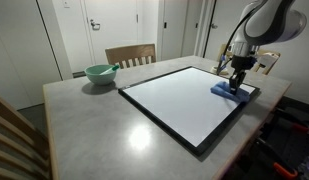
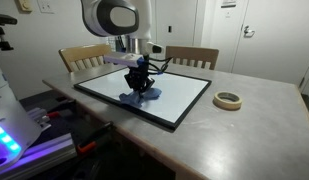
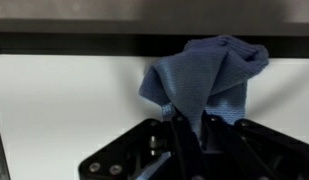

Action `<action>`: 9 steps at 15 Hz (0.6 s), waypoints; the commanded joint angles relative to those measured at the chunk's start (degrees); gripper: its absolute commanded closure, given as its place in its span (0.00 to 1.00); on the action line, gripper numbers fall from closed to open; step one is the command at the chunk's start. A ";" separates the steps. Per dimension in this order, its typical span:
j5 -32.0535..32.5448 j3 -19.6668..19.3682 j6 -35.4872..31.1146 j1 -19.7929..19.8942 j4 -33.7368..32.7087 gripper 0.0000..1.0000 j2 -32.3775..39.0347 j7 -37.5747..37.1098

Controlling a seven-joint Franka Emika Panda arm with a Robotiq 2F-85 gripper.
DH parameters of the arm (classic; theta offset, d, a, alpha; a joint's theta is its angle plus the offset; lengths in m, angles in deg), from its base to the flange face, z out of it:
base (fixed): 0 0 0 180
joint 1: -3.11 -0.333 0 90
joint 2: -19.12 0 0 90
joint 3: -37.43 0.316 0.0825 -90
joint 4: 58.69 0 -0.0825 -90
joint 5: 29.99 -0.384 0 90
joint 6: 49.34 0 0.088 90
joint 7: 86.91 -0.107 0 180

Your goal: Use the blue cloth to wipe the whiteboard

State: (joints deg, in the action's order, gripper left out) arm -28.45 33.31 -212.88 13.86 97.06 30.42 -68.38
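Note:
The whiteboard (image 1: pixel 189 100) lies flat on the grey table, white with a black frame; it also shows in an exterior view (image 2: pixel 174 95) and fills the wrist view (image 3: pixel 64 100). The blue cloth (image 1: pixel 232 90) rests bunched on the board near its edge, and it shows in the other views too (image 2: pixel 141 96) (image 3: pixel 209 75). My gripper (image 1: pixel 237 76) (image 2: pixel 141 82) (image 3: pixel 189 135) stands over the cloth and is shut on a fold of it, pressing it onto the board.
A teal bowl (image 1: pixel 99 73) with a utensil sits at a table corner. A roll of tape (image 2: pixel 228 100) lies beside the board. Wooden chairs (image 1: pixel 130 54) (image 2: pixel 191 56) stand at the table edge.

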 commanded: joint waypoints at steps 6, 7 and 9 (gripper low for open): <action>0.24 -0.80 1.84 1.19 -4.30 0.97 6.05 1.19; 0.76 -1.10 2.45 0.99 -5.16 0.97 6.44 0.91; 1.59 -1.56 3.71 0.71 -6.75 0.97 7.28 0.61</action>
State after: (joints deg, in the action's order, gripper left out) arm -28.37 32.75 -210.11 14.01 94.58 31.58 -68.30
